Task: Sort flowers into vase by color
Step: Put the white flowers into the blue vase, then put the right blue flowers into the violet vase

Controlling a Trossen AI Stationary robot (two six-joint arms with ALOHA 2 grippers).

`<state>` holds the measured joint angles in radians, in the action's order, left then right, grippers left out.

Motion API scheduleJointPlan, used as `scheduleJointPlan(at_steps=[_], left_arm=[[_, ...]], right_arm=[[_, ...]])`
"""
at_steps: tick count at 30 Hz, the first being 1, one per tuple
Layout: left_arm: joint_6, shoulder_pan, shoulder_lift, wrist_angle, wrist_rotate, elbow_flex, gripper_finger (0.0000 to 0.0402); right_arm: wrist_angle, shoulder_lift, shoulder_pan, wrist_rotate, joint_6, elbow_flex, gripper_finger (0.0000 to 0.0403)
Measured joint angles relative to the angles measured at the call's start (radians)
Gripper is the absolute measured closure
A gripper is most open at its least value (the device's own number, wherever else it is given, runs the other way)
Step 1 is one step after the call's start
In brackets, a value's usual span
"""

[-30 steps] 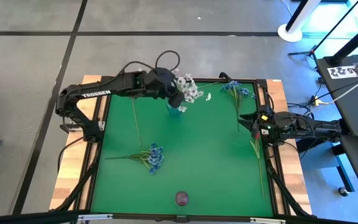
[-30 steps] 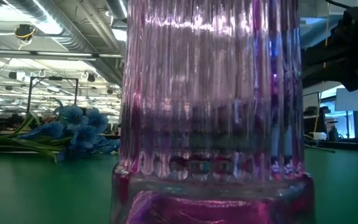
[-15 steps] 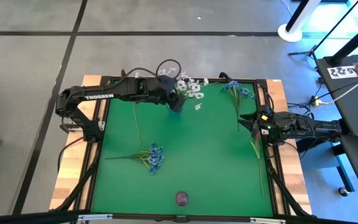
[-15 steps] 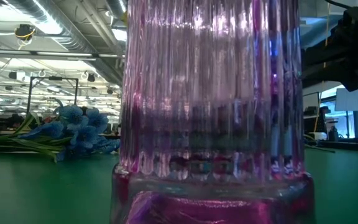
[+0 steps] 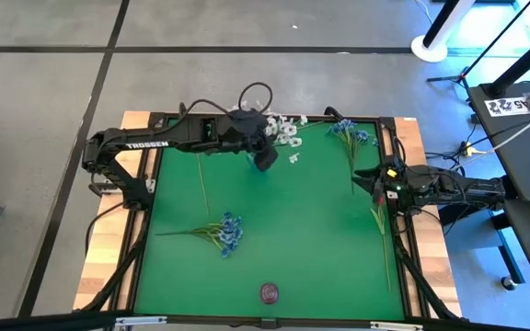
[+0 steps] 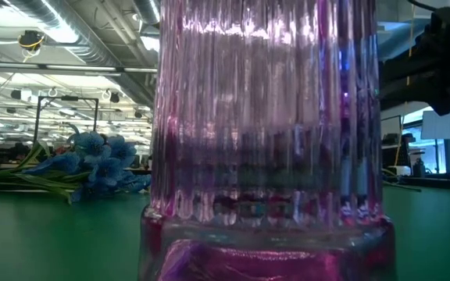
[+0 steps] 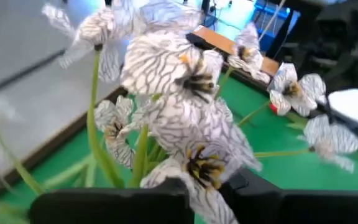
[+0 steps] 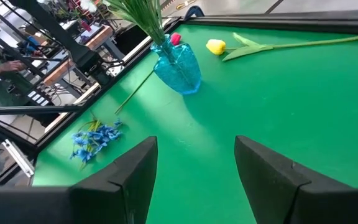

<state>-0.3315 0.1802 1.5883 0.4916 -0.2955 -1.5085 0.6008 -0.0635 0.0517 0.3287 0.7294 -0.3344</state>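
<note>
My left gripper (image 5: 265,158) hangs over the blue glass vase (image 8: 178,65) at the far middle of the green mat, shut and empty beside a spray of white flowers (image 5: 285,129). The spray's blossoms fill the left wrist view (image 7: 179,74). Its green stems (image 8: 143,15) stick down into the vase. A blue cluster (image 5: 224,233) lies flat on the mat at the near left, another (image 5: 350,133) at the far right. A yellow bud (image 8: 216,46) and a red bud (image 8: 176,38) lie beyond the vase. My right gripper (image 5: 368,179) is open and empty at the right edge. My left gripper holds nothing, its shut fingers beside the white spray's blossoms. The blossoms stand ahead of the fingers, leaning toward the far edge. The stems' lower ends (image 8: 160,37) are inside the blue vase.
A pink ribbed glass vase (image 5: 270,292) stands at the near middle and fills the low view (image 6: 264,140). A loose green stem (image 5: 201,179) lies left of the blue vase, another (image 5: 382,234) along the right edge. The mat has a dark raised frame (image 5: 274,116).
My left gripper has gone a little toward the near right and now covers the blue vase from above. The white blossoms have swung toward the far edge and spread out.
</note>
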Motion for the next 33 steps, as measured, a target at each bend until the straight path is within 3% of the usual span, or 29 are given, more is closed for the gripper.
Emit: scheduleJointPlan(at_steps=[8,13,16,21,25,27,29,31,33], left_arm=[[0.201,0.001,0.0,0.033,-0.025,0.0,0.0353],[0.319,-0.022,-0.004,-0.153,-0.063,-0.002,0.0332],[0.367,-0.076,-0.02,-0.237,-0.054,-0.046,0.0329],[0.409,-0.194,-0.077,-0.229,-0.057,-0.12,0.0338],[0.386,-0.304,-0.132,-0.208,-0.051,-0.124,0.0346],[0.349,-0.367,-0.156,-0.206,-0.051,-0.126,0.0349],[0.317,-0.439,-0.168,-0.197,-0.042,-0.126,0.0352],[0.289,-0.511,-0.167,-0.196,-0.019,-0.127,0.0355],[0.263,-0.577,-0.158,-0.188,-0.013,-0.126,0.0358]], right_arm=[[-0.001,0.0,0.0,-0.068,0.037,0.0,0.0188],[-0.001,0.0,0.0,-0.091,0.052,0.0,0.0188],[-0.011,0.0,0.0,-0.095,0.052,0.0,0.0188],[-0.098,0.0,0.0,-0.075,0.052,0.001,0.0188],[-0.274,0.0,0.0,-0.066,0.051,0.001,0.0188],[-0.382,0.0,0.0,-0.006,0.043,0.001,0.0188],[-0.456,-0.008,0.0,0.165,0.002,0.0,0.0188],[-0.452,-0.052,-0.001,0.303,-0.001,-0.009,0.0188],[-0.384,-0.128,0.0,0.349,0.006,-0.027,0.0188]])
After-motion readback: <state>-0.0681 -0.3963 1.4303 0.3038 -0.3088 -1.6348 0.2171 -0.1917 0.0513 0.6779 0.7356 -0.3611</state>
